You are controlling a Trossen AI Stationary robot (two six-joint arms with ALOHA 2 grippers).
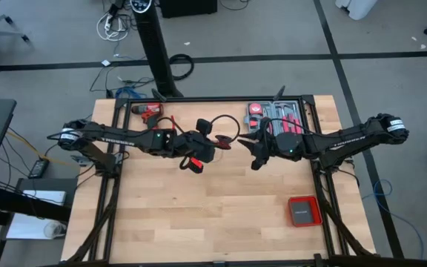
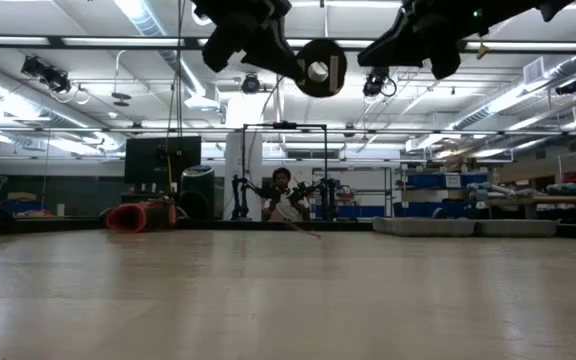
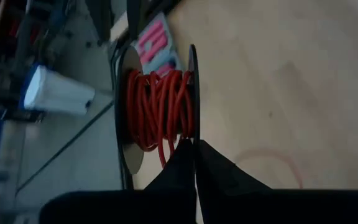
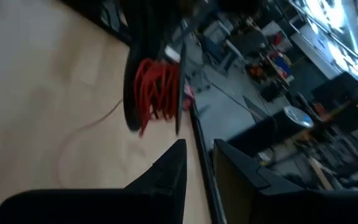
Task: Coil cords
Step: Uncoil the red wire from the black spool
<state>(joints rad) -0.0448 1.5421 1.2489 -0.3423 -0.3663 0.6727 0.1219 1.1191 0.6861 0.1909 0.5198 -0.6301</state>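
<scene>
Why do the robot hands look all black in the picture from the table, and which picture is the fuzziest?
In the low view, bright ceiling lights sit behind the left gripper and right gripper, so they show as dark silhouettes. The right wrist view is the fuzziest: the spool of red cord is smeared. The left wrist view is sharper.

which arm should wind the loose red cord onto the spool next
Right, probably. The left gripper is shut on the spool, so it is occupied. The right gripper hangs open beside it, near the loose red cord.
</scene>
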